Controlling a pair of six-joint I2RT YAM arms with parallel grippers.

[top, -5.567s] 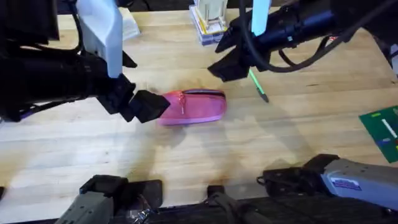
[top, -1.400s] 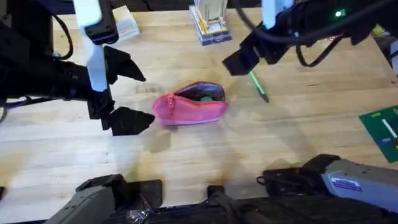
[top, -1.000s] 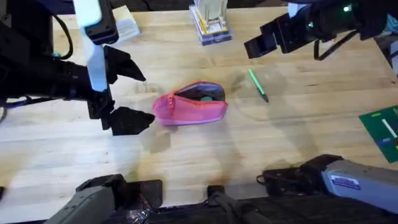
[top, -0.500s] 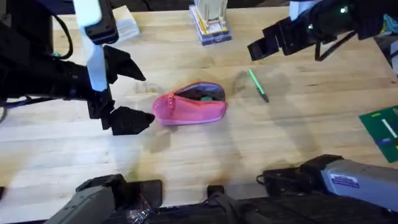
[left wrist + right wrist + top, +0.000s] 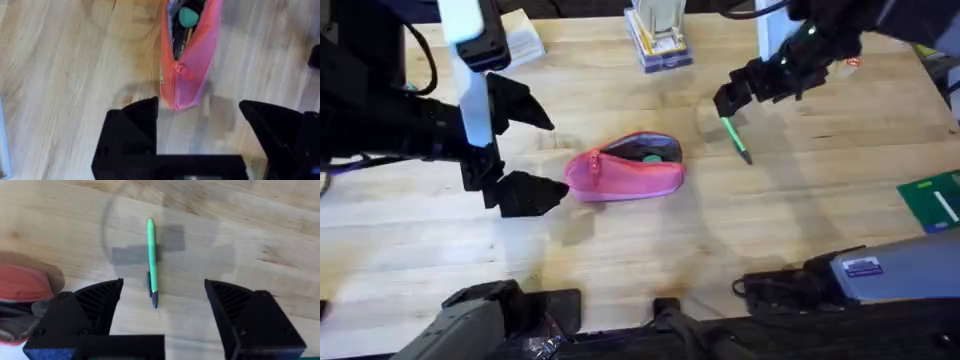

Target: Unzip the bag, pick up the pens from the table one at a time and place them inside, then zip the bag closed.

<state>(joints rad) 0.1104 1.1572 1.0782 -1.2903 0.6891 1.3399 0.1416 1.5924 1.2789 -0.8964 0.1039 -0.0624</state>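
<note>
The table (image 5: pixel 620 250), a pale butcher-block top of glued planks, spans the overhead view, and both arms reach out over it. The left arm comes in from 9 o'clock as a big dark mass, and its left gripper (image 5: pixel 525 145) has its black fingers spread wide apart, holding nothing, just beside the bag's closed end on the 9 o'clock side; in the left wrist view that gripper (image 5: pixel 200 125) straddles the tip of the pouch without touching it. The right arm stretches across from 2 o'clock, and the right gripper (image 5: pixel 732 98) hangs over the upper end of the pen, its fingers also parted; in the right wrist view that gripper (image 5: pixel 162 292) has the pen lying on the wood between its two finger ends, not pinched. The bag (image 5: pixel 625 172), a pink-red fabric pouch, lies near the middle of the table, long axis running 9 to 3 o'clock, its zipper open over the 3 o'clock half so that dark contents and something teal show inside; the left wrist view shows the bag (image 5: pixel 187 55) gaping at its far end. The pen (image 5: pixel 735 138), thin and bright green with a dark tip, lies flat on the table at about 2 o'clock from the bag, well apart from it; in the right wrist view the pen (image 5: pixel 152 260) lies across the gripper's shadow.
</note>
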